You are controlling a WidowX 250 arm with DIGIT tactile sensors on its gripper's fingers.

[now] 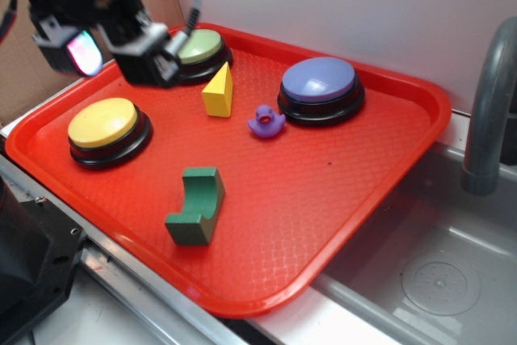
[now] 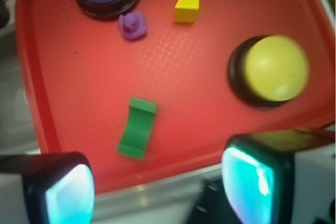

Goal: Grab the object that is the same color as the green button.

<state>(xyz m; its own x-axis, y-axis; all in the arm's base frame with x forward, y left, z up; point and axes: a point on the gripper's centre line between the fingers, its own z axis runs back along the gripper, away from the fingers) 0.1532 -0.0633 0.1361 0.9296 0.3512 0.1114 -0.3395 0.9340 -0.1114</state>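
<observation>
The dark green arched block (image 1: 196, 206) lies on the red tray (image 1: 347, 191) near its front edge; it also shows in the wrist view (image 2: 137, 128). The pale green button (image 1: 199, 46) stands at the tray's back left, partly hidden by my gripper (image 1: 113, 50). The gripper hovers high over the tray's left side, well apart from the block. Its jaws stand wide open with nothing between them (image 2: 157, 187). The glowing pads (image 2: 247, 182) frame the bottom of the wrist view.
A yellow button (image 1: 103, 123) stands at the tray's left, a purple-blue button (image 1: 318, 80) at the back right. A yellow wedge (image 1: 218, 90) and a purple duck (image 1: 266, 121) lie between them. A grey sink (image 1: 436, 264) with a faucet (image 1: 489, 111) is to the right.
</observation>
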